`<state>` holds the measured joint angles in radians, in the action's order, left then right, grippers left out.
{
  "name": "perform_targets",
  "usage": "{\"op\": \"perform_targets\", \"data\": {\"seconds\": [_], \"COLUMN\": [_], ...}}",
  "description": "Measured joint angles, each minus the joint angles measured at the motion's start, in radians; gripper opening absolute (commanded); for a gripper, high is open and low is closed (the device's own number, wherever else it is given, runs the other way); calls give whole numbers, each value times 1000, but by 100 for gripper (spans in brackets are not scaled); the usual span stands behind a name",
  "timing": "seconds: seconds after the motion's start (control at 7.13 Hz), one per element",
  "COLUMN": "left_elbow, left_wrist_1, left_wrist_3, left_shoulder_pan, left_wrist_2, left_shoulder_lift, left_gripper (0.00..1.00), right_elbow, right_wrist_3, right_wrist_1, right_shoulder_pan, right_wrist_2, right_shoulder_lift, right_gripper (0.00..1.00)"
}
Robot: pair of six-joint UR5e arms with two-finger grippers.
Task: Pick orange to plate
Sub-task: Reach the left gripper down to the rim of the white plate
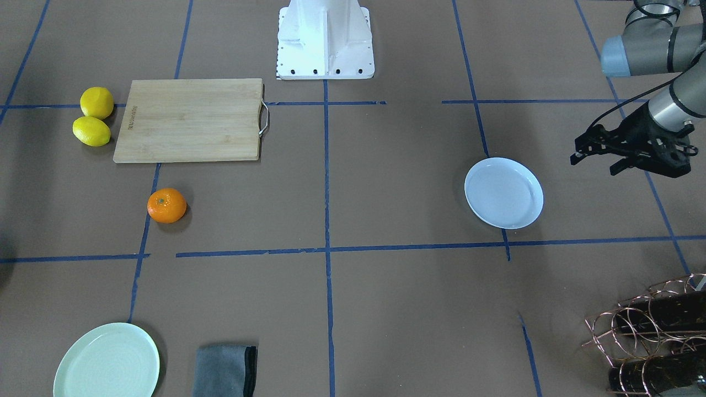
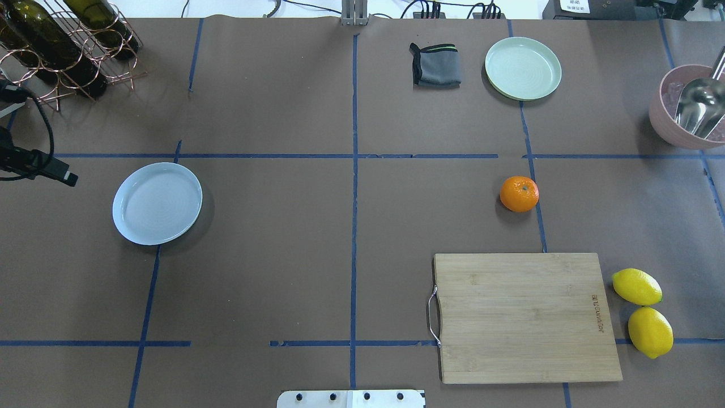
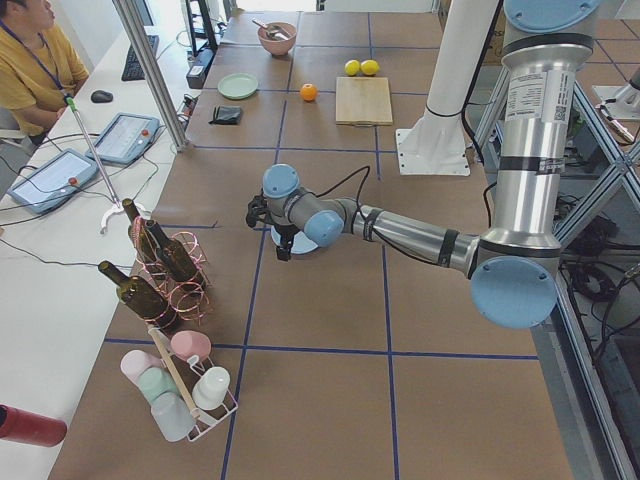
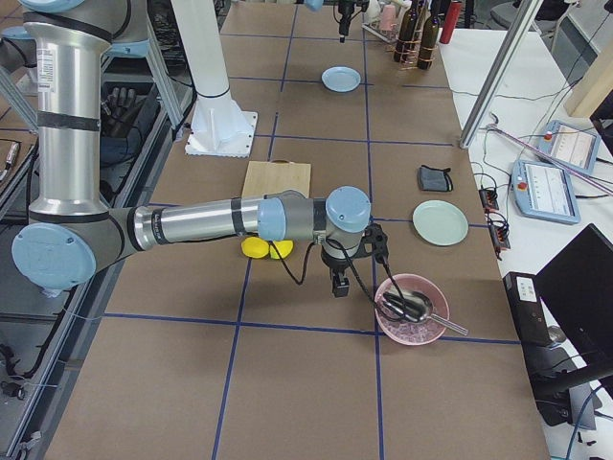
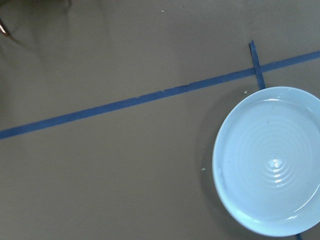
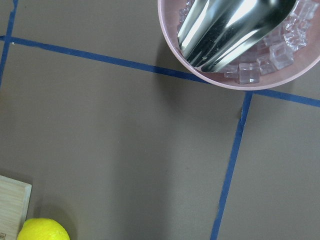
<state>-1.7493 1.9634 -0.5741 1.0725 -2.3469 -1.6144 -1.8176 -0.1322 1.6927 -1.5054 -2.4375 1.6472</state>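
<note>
Seen from above, a brown table (image 2: pixel 272 266) marked with blue tape lines holds a scatter of kitchen items. At the far left corner stands a copper wire rack (image 2: pixel 85 56) holding dark wine bottles. Just below it, at the left edge, the left gripper (image 1: pixel 597 161) hovers above the table with its two fingers apart and nothing between them. Near it lies the plate (image 2: pixel 157 203), white with a bluish tint, flat on the table and holding nothing. Right of centre, at the far side, a folded grey cloth (image 2: pixel 436 65) sits beside a mint-green plate (image 2: pixel 523 68). Nearer, the orange (image 2: pixel 519 194) rests on the table against a tape line, stem dimple up, well apart from the plate and untouched. Below it lies a wooden cutting board (image 2: pixel 524 317) with two lemons (image 2: pixel 636 286) just beside its right edge. At the far right, a pink bowl (image 2: pixel 668 127) holds ice and a metal scoop (image 2: pixel 699 107). The right gripper (image 4: pixel 337 285) hangs near this bowl; its fingers are apart.
</note>
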Motion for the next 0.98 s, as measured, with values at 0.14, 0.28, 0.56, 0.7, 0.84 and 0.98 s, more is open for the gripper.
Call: {"op": "perform_targets", "data": {"seconds": [0.14,0.28,0.56,0.7,0.84,0.98], "left_elbow": [4,13,86,145,189,214], "left_wrist_1": [19,27,72,125,165,183], "left_wrist_3": [-84,-148,-204,-214,-230,-251], "left_shoulder_pan": [-44,-83,-124,-134,-144,-159], "left_wrist_2": [42,89,131,134,134,133], "left_shoulder_lift": [-17,-35,-55,-60,-70,-83], "left_gripper": [100,100,97,93,84,45], "right_elbow": [1,2,4,6,7,7], "right_wrist_3": [1,2,3,3,3,4], "right_wrist_1": [0,-1,0,1,1,1], "right_shoulder_pan": [0,0,1,1,1,1], "right_wrist_2": [-1,-1,-2,-3,-6,-13], "right_shoulder_lift": [0,0,0,0,0,1], "right_gripper": [100,100,100,100,100,100]}}
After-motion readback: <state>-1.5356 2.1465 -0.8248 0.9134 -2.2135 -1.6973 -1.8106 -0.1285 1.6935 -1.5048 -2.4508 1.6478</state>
